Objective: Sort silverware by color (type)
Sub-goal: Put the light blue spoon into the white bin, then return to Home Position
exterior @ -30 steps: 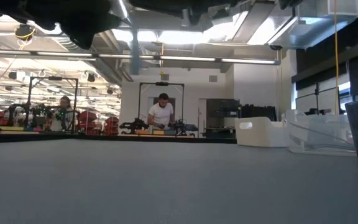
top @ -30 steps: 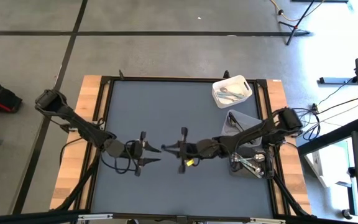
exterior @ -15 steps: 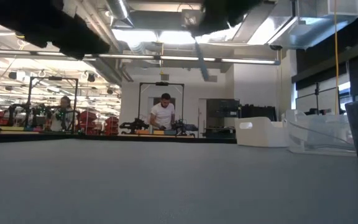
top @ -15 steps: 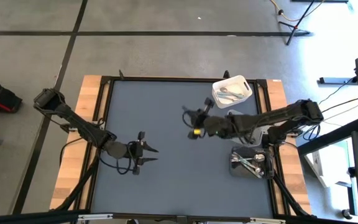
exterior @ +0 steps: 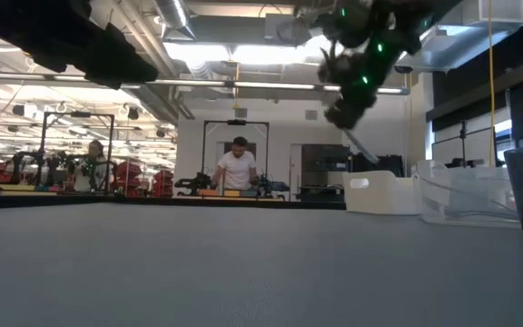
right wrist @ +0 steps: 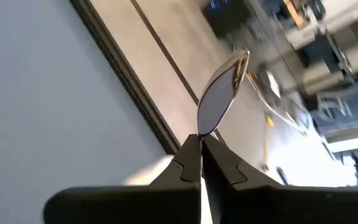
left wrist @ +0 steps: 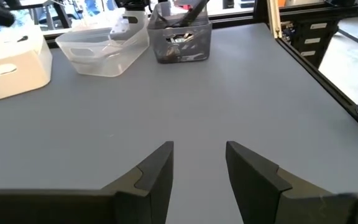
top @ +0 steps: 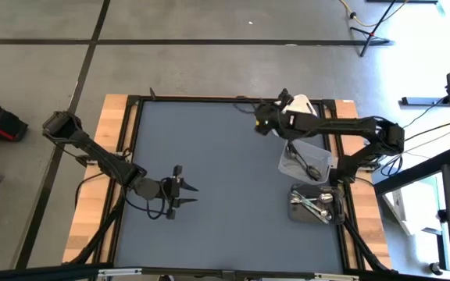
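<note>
From above, the right gripper (top: 266, 123) is hanging beside the white bin (top: 303, 105), which it should centre over before releasing; level, it is riding high; its wrist view shows fingers clamping a shiny spoon (right wrist: 221, 93); the left gripper (left wrist: 199, 163) is waiting open.

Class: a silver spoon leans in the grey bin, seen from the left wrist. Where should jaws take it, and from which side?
Take the silver spoon by its handle end, which lies inside the grey bin. Come down from above: the bin's walls likely block any sideways approach.
</note>
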